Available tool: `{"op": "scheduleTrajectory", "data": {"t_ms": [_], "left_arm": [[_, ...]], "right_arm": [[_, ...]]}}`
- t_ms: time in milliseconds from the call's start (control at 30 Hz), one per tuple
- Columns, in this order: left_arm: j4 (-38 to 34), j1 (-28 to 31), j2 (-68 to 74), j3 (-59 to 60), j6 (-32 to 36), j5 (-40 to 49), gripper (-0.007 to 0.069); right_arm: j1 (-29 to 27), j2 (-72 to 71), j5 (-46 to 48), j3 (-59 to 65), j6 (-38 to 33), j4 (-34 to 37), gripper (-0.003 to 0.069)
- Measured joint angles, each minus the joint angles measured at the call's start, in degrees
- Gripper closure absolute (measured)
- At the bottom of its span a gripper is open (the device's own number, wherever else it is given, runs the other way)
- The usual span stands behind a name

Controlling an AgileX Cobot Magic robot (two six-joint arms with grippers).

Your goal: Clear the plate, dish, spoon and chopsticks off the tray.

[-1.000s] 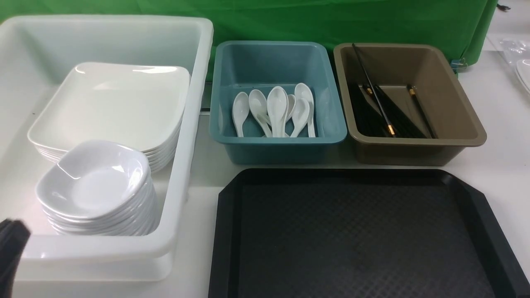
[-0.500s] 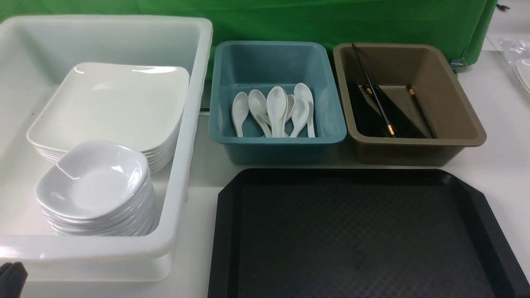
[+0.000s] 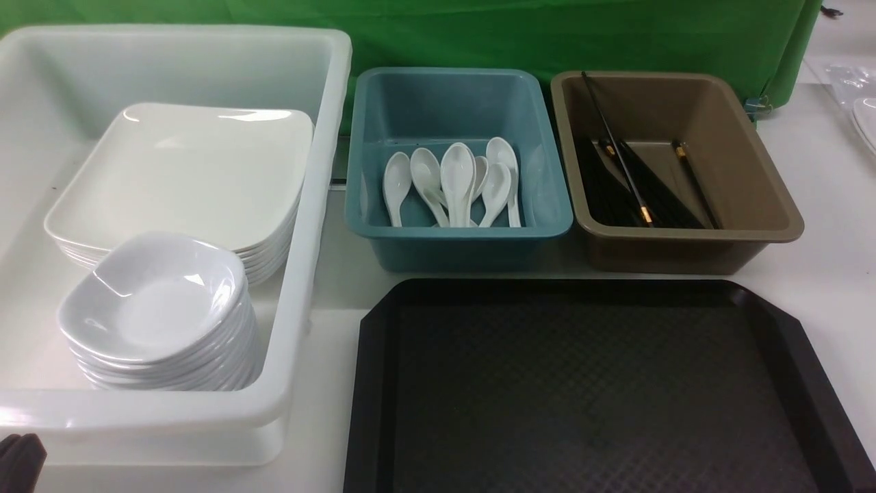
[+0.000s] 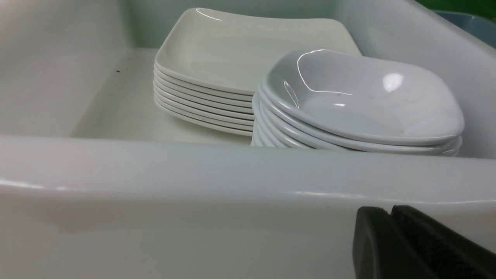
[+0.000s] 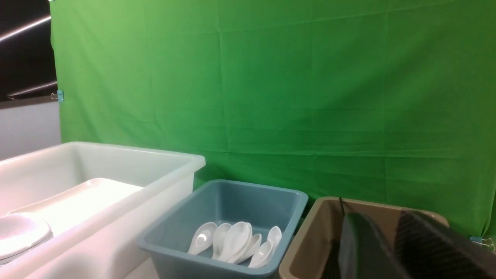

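Note:
Nothing lies on the black tray (image 3: pixel 588 383) at the front. White plates (image 3: pixel 185 171) are stacked in the white bin, with a stack of small dishes (image 3: pixel 154 301) in front of them. Several white spoons (image 3: pixel 458 181) lie in the blue bin, and black chopsticks (image 3: pixel 636 192) rest in the brown bin. My left gripper (image 3: pixel 17 459) is shut and holds nothing, low outside the white bin's near wall. In the right wrist view my right gripper (image 5: pixel 379 214) stands open with nothing between its fingers, facing the brown bin from a distance. It does not show in the front view.
The large white bin (image 3: pixel 171 411) fills the left side. The blue bin (image 3: pixel 356 137) and the brown bin (image 3: pixel 773 185) stand side by side behind the tray. A green cloth hangs behind them. White table shows between the containers.
My left gripper has sunk from beside the white bin's front corner to the bottom left corner of the front view. Everything else stays in place.

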Motion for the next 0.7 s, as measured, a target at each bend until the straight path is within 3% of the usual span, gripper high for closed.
{"op": "scheduleTrajectory", "data": {"t_ms": [433, 700], "left_arm": [[0.1, 0.0, 0.0, 0.0, 0.0, 0.0, 0.0608], [0.2, 0.0, 0.0, 0.0, 0.0, 0.0, 0.0608]], "right_arm": [[-0.9, -0.7, 3.1, 0.2, 0.1, 0.0, 0.045], [-15.2, -2.5, 4.0, 11.5, 0.1, 0.0, 0.0442]]}}
